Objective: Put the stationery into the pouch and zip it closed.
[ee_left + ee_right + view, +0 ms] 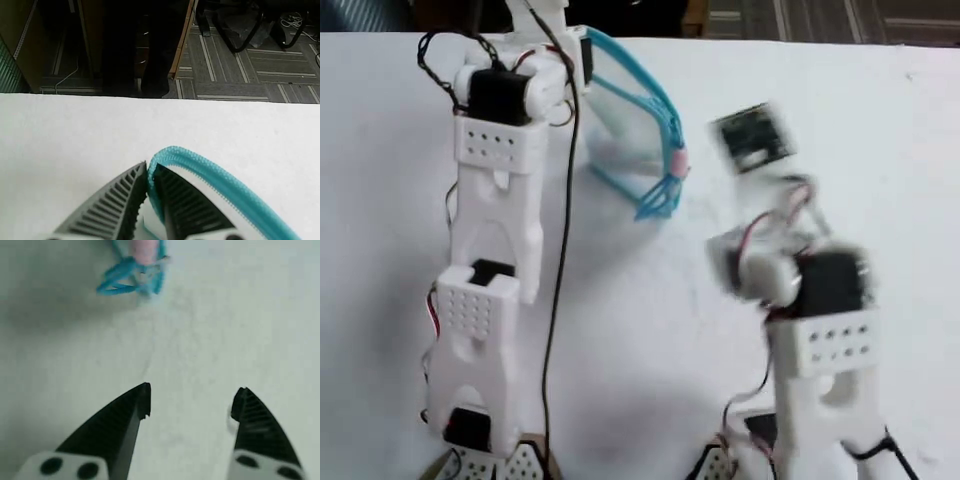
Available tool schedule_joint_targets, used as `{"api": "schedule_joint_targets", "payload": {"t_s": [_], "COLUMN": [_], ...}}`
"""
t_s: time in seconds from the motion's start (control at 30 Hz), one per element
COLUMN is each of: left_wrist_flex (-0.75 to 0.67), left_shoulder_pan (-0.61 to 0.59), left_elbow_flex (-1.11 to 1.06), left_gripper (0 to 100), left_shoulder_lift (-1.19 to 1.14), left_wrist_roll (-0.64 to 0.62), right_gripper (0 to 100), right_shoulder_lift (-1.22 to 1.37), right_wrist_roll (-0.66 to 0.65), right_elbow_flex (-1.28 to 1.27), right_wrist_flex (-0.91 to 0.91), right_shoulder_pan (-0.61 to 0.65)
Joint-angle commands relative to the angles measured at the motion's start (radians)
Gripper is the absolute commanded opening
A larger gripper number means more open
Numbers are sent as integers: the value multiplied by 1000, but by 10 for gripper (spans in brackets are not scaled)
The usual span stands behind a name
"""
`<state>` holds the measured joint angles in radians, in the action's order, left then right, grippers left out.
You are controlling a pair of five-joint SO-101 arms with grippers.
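Evidently the pouch (620, 130) was found toward the far side of the white table (880, 120), with its teal zipper edge (210, 180) pinched at one end by the left gripper (148, 170), whose jaws were clamped on it. A pink piece (145, 250) was seen at the other end; whether it was the pull could not be told. Zipping was judged to be in hand. That end would next have to be caught by the right gripper (194, 390), held wide apart and empty nearby.
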<state>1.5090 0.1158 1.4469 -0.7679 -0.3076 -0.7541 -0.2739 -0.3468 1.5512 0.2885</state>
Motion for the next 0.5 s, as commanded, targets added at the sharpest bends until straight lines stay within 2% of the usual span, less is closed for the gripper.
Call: {"api": "schedule_joint_targets", "payload": {"t_s": [0.0,0.2,0.47], "left_wrist_flex": [5,5,5], "left_shoulder_pan": [-1,-1,-1], "left_elbow_flex": [-2,-2,-2], "left_gripper": [22,22,22], "left_shoulder_lift": [-31,-30,-28], "left_wrist_roll": [-11,-11,-11], "right_gripper": [262,262,262], "right_shoulder_lift": [-101,-216,-239], "right_wrist_roll": [-6,49,72], "right_elbow_flex": [-187,-555,-822], "right_wrist_flex": [-183,-680,-1188], "right_shoulder_pan": [133,160,54]}}
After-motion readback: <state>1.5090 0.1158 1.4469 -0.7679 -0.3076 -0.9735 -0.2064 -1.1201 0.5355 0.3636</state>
